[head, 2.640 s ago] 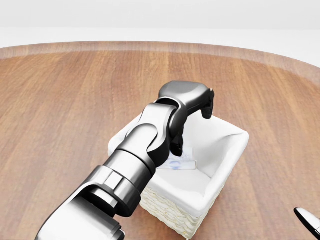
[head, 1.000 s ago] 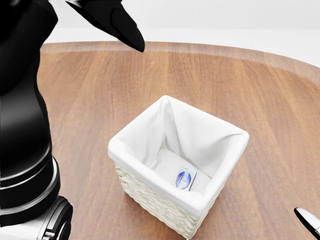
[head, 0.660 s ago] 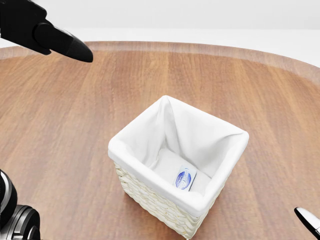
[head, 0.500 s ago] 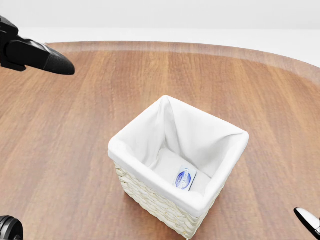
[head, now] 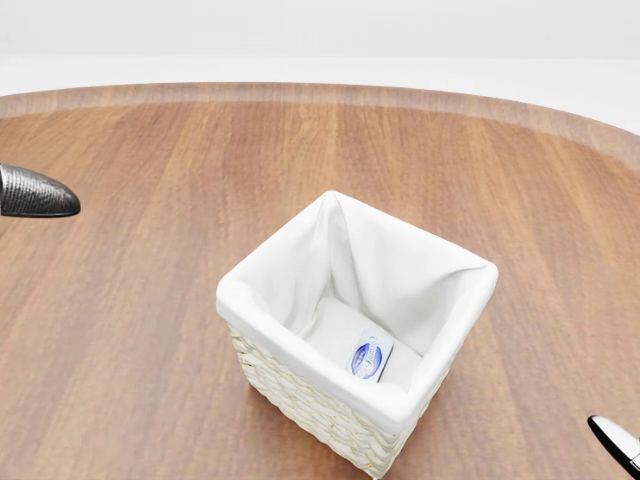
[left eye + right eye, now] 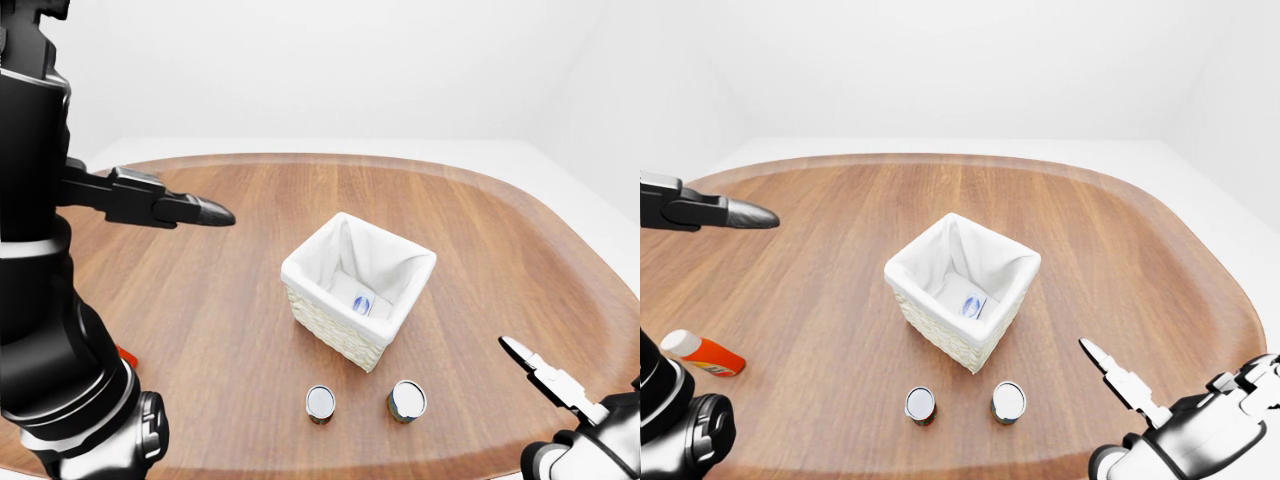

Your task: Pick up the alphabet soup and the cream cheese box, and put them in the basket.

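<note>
The white-lined wicker basket [image 5: 262, 318] stands mid-table. The cream cheese box [image 5: 368, 358], white with a blue oval label, lies on its bottom. Two upright cans with silver lids [image 6: 920, 404] [image 6: 1008, 401] stand on the table just below the basket in the right-eye view; I cannot tell which is the alphabet soup. My left hand [image 6: 190, 210] hangs above the table far left of the basket, fingers stretched out and empty. My right hand [image 6: 1120, 385] is at the lower right, fingers stretched out and empty, right of the cans.
A red-orange bottle with a white cap [image 6: 702, 353] lies at the table's lower left. My dark left arm [image 6: 40, 300] fills the left side of the left-eye view. The wooden table [image 5: 150, 300] is rounded, with white floor around it.
My left arm has pulled away from above the basket and swung left, almost out of the head view. The cream cheese box stays in the basket. The camera has not moved.
</note>
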You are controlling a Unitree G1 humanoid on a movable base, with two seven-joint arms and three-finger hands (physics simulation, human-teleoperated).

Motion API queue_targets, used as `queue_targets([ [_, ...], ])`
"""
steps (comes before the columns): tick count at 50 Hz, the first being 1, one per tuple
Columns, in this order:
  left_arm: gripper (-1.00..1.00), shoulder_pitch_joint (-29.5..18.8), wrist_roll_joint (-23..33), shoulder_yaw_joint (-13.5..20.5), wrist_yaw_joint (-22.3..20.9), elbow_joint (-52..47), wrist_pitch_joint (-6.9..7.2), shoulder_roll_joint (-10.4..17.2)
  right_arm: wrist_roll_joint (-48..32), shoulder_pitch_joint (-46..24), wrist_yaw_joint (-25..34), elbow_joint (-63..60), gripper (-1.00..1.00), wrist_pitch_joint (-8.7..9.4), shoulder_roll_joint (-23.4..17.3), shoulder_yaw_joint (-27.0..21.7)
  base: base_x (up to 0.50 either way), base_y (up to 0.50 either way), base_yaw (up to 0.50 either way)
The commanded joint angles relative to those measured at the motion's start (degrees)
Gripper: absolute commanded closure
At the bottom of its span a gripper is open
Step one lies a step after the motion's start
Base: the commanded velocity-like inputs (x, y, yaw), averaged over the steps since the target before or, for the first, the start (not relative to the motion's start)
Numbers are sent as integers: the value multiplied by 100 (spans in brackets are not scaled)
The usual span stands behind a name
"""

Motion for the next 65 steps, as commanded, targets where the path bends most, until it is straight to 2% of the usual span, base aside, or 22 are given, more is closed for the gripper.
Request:
queue_targets([
  [1, -100, 674, -644, 331, 348, 125, 0, 120, -16, 2, 0, -5, -100, 0, -1, 12, 0, 0, 0],
  [11, -100, 1230, -781, 335, 505, 482, 0, -70, -24, 12, 0, 0, -100, 0, -2, 12, 0, 0, 0],
  [12, -100, 1287, -779, 258, 425, 534, 0, -70, -25, 12, 0, -2, -100, 0, -1, 11, 0, 0, 0],
  [13, -100, 1392, -543, 15, 379, 542, 0, -42, -25, 9, 0, 19, -100, 0, -3, 10, 0, 0, 0],
  [14, -100, 1409, -427, 9, 349, 516, 0, -112, -28, 6, 0, 37, -100, 0, -5, 11, 0, 0, 0],
  [19, -100, 1615, -346, 136, 317, 717, 0, -401, -33, 9, 0, 19, -100, 0, -3, 20, 0, 0, 0],
  [29, -100, 1919, -368, 201, 342, 911, 0, -570, -40, 12, 0, -9, -100, 0, -4, 25, 0, 0, 0],
  [48, -100, 1965, -553, 313, 378, 992, 0, -536, -37, 15, 0, 18, -100, 0, -9, 21, 0, 0, 0],
  [50, -100, 1998, -395, 211, 337, 982, 0, -458, -38, 10, 0, 28, -100, 0, -11, 17, 0, 0, 0],
  [55, -100, 1982, -192, 225, 297, 1018, 0, -489, -34, 5, 0, 52, -100, 0, -14, 8, 0, 0, 0],
  [65, -100, 1984, -203, 276, 291, 1080, 0, -511, -41, -7, 0, 57, -100, 0, -17, 11, 0, 0, 0],
])
